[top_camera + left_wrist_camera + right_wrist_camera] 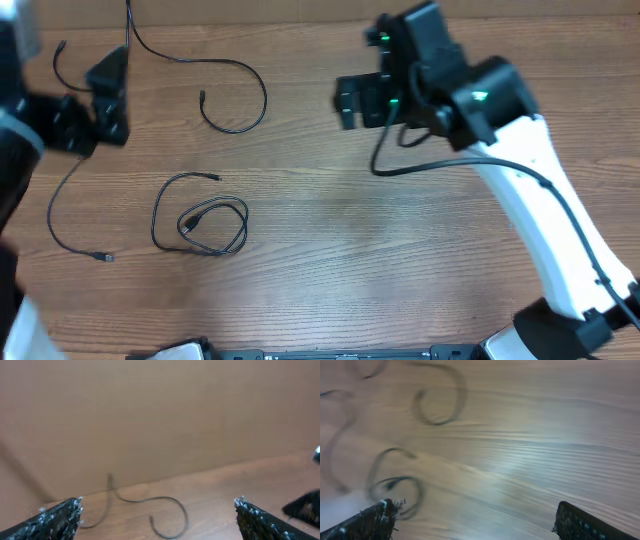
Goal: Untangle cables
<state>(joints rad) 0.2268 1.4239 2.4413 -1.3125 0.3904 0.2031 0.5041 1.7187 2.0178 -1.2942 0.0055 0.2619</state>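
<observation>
Both pincers spread and empty: left gripper [110, 96] up-left of the coiled cable [212, 226], right gripper [347, 103] up-right of it, hooked cable [240, 92] above it, long thin cable [58, 205] left of it, strands lying apart on the table [400, 250].

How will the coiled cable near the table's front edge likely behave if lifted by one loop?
The coiled cable is probably floppy: its thin strand lies in loose overlapping curves, so loops would likely sag and unwind. It looks light; a push may just slide it across the smooth table.
</observation>
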